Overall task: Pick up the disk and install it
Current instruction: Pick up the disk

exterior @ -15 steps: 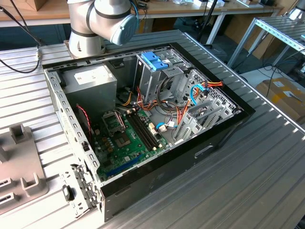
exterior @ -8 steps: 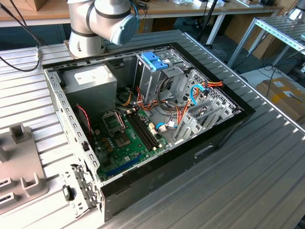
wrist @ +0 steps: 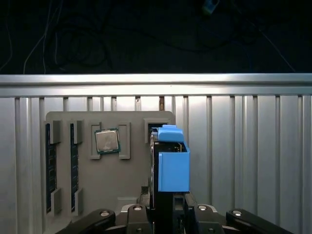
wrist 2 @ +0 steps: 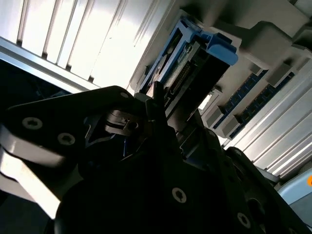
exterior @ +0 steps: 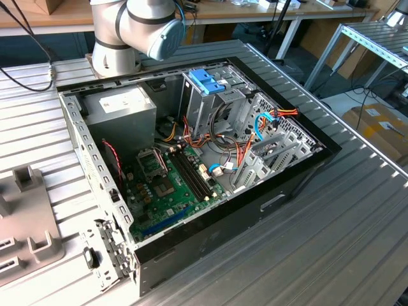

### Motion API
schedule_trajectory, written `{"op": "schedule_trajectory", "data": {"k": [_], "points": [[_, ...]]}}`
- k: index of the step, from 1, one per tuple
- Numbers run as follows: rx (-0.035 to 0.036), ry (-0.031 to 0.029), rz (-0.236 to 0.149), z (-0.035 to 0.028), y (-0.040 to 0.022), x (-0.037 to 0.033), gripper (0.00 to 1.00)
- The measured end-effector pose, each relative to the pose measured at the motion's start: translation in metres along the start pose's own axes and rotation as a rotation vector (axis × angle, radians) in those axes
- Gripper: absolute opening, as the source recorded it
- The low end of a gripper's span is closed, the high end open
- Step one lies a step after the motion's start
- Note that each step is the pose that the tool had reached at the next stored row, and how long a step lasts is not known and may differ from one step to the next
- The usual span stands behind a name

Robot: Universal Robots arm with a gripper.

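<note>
— Gripper (wrist: 167, 208) of mine is sitting nearest the lens in both wrist views, and its jaws are clamping the disk (wrist: 173, 165) by its two flat sides.

— Where is the disk sitting right now?

— It is standing on edge between my fingers, with a blue rail facing the first wrist view, right over the grey tray (wrist: 131, 185). Whether it is resting in the tray's slot or hanging just clear, I cannot tell, because the disk itself is covering that spot.

— What is each camera giving you?

— First wrist view is showing a processor chip (wrist: 107, 141) lying in a pocket near the disk, and two memory sticks (wrist: 48, 165) lying further along the tray. Second wrist view is catching the disk end-on, while my own dark body is blocking much of what lies beneath.

— And further off?

— Slatted metal table (wrist: 243, 161) is carrying the tray. In the exterior view my arm (exterior: 143, 25) is rising behind an open computer case (exterior: 274, 204). Inside, a motherboard (exterior: 166, 185) is lying flat and a grey power-supply box (exterior: 121, 108) is sitting in the corner nearest the arm. A metal cage with a blue top (exterior: 207, 83) is standing beside the box, toward the exterior view's right, with cables (exterior: 242, 153) trailing around it.
</note>
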State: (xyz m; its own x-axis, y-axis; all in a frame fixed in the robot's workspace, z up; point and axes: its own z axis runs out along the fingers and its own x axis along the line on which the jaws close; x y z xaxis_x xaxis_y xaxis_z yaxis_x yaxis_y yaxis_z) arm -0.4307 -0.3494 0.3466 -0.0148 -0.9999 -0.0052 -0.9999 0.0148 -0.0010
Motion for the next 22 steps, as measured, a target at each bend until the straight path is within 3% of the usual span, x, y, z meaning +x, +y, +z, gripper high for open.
{"op": "schedule_trajectory", "data": {"k": [1,4,18,22], "points": [[0.0001,-0.0001,0.0,-0.007,0.0,0.0,0.35],[0.0002,-0.0001,0.0,-0.0139,0.0,-0.0001,0.35],[-0.0001,0.0,0.0,-0.0144,0.0,-0.0001,0.35],[-0.0002,0.0034,0.0,-0.0165,0.0,-0.0001,0.35]]}}
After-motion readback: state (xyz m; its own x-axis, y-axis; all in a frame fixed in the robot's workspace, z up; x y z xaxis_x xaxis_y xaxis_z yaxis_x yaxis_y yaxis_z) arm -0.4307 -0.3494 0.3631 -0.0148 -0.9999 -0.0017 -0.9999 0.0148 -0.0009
